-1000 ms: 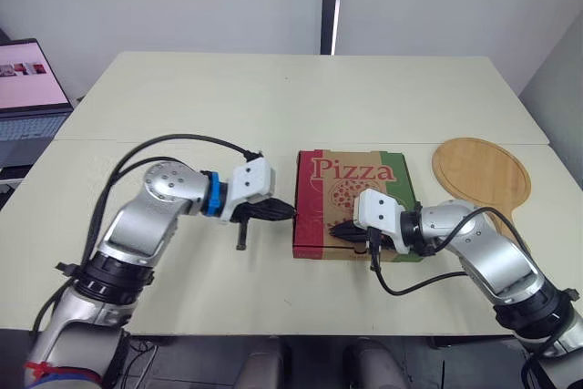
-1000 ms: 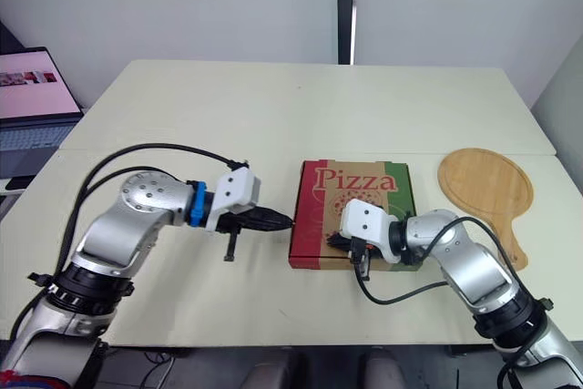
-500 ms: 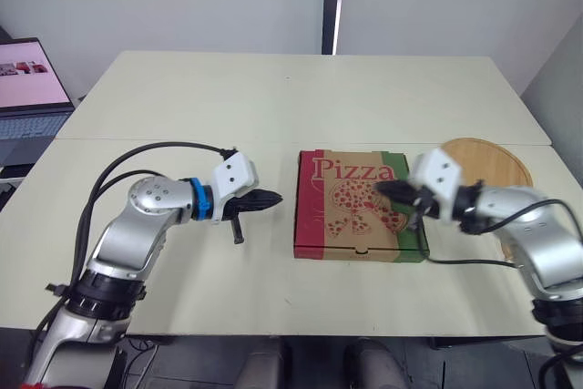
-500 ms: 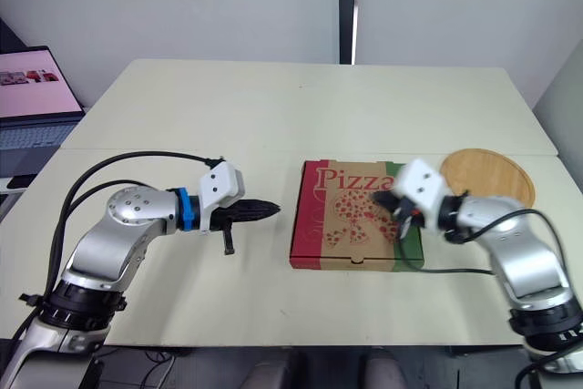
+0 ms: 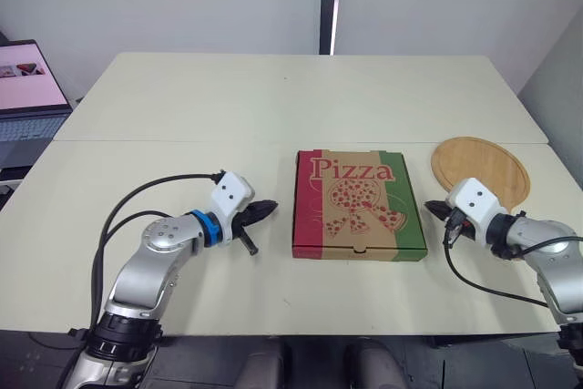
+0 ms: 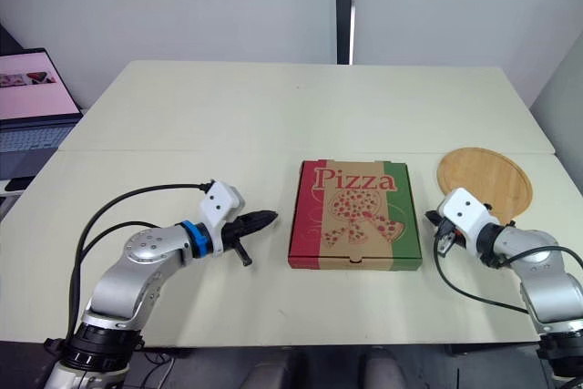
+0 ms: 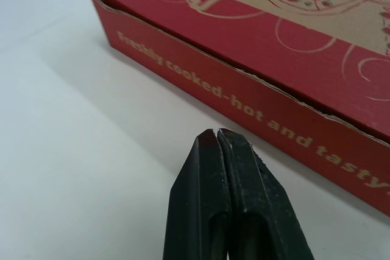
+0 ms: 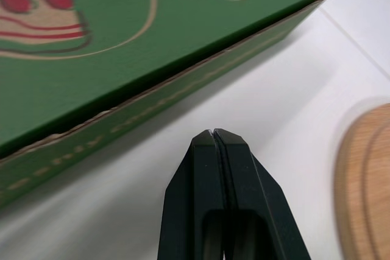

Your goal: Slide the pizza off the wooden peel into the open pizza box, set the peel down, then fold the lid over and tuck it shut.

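Note:
The pizza box (image 5: 358,205) lies flat on the table with its lid down, red side to the left and green side to the right. The round wooden peel (image 5: 480,170) rests on the table to the right of the box, with nothing on it. My left gripper (image 5: 267,208) is shut and empty, a short way off the box's red wall (image 7: 256,105). My right gripper (image 5: 432,210) is shut and empty too, just off the box's green wall (image 8: 152,98), between the box and the peel (image 8: 365,181).
A laptop (image 5: 32,88) with a lit screen stands past the table's far left edge. A seam (image 5: 182,141) runs across the pale tabletop behind the box. Black cables loop from both wrists over the table's near part.
Both arms have drawn back from the box. The right gripper left the lid and moved right to the box's green side. The left gripper slid left, away from the red side.

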Tool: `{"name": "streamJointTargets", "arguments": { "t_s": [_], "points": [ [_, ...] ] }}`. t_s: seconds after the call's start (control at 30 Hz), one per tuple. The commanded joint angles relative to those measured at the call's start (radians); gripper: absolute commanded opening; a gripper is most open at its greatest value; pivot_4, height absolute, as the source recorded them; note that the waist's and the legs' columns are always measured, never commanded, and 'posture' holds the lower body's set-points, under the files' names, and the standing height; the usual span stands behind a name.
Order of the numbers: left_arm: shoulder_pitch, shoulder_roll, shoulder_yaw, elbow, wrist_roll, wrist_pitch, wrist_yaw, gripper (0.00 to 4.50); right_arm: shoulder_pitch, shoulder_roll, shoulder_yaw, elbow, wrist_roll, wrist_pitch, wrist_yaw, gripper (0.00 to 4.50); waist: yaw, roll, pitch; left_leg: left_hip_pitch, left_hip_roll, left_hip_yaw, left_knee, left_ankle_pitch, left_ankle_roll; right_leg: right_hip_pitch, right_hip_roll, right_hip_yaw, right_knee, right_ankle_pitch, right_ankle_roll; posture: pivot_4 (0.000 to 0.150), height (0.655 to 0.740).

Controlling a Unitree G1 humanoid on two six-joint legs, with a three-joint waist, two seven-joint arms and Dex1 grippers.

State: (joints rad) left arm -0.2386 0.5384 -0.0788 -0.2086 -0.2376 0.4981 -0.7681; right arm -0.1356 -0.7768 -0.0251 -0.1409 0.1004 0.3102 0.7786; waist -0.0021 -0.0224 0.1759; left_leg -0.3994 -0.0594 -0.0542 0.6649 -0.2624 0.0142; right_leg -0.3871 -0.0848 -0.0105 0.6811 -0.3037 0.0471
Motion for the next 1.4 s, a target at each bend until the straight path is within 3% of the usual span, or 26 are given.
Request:
{"name": "streamJointTargets", "arguments": {
  "t_s": [0.03, 0.53, 0.77, 1.03, 1.17, 1.3, 1.4],
  "points": [
    [0.003, -0.02, -0.019, -0.044, -0.007, 0.014, 0.016, 0.0, 0.0, 0.004, 0.004, -0.03, 0.017, -0.006, 0.023, 0.03, 0.001, 0.0, 0.0, 0.0, 0.0, 0.0, 0.0, 0.0, 0.0, 0.0, 0.0, 0.0, 0.0, 0.0, 0.0, 0.15, 0.7281],
    [0.017, -0.017, -0.034, -0.086, -0.037, 0.054, 0.003, 0.0, 0.01, 0.004, 0.017, -0.125, 0.072, 0.091, 0.081, 0.03, 0.0, 0.0, 0.0, 0.0, 0.0, 0.0, 0.0, 0.0, 0.0, 0.0, 0.0, 0.0, 0.0, 0.0, 0.0, 0.15, 0.7281],
    [0.04, 0.008, -0.019, -0.101, -0.033, 0.043, 0.003, 0.0, 0.013, -0.006, -0.009, -0.079, 0.019, 0.04, 0.039, 0.03, 0.001, 0.0, 0.0, 0.0, 0.0, 0.0, 0.0, 0.0, 0.0, 0.0, 0.0, 0.0, 0.0, 0.0, 0.0, 0.15, 0.7281],
    [0.237, 0.18, 0.327, -0.086, -0.077, 0.026, 0.002, 0.0, 0.141, -0.086, -0.278, -0.019, 0.067, -0.13, 0.063, 0.03, 0.001, 0.0, 0.0, 0.0, 0.0, 0.0, -0.001, 0.0, 0.0, 0.0, 0.0, 0.0, -0.001, 0.0, 0.0, 0.15, 0.7281],
    [0.336, 0.208, 0.465, -0.058, -0.103, -0.01, -0.012, 0.0, 0.187, -0.115, -0.384, 0.06, 0.112, -0.171, 0.111, 0.03, 0.002, 0.0, 0.0, 0.001, 0.0, 0.0, -0.001, -0.002, 0.003, 0.001, -0.001, 0.0, -0.002, 0.0, 0.0, 0.15, 0.7281],
    [0.529, 0.259, 0.64, 0.086, -0.002, -0.161, -0.013, 0.0, 0.221, -0.229, -0.522, 0.32, 0.134, -0.202, 0.205, 0.03, 0.002, 0.001, 0.0, 0.002, 0.0, 0.001, -0.001, -0.002, 0.004, 0.003, -0.002, 0.0, -0.002, 0.0, 0.0, 0.15, 0.7281],
    [0.563, 0.275, 0.705, 0.177, -0.009, -0.228, -0.011, 0.0, 0.222, -0.293, -0.535, 0.473, 0.116, -0.263, 0.232, 0.03, 0.002, 0.001, 0.0, 0.002, 0.001, 0.002, -0.003, -0.003, 0.005, 0.002, -0.002, 0.0, -0.003, -0.001, -0.001, 0.15, 0.7281]
  ]
}}
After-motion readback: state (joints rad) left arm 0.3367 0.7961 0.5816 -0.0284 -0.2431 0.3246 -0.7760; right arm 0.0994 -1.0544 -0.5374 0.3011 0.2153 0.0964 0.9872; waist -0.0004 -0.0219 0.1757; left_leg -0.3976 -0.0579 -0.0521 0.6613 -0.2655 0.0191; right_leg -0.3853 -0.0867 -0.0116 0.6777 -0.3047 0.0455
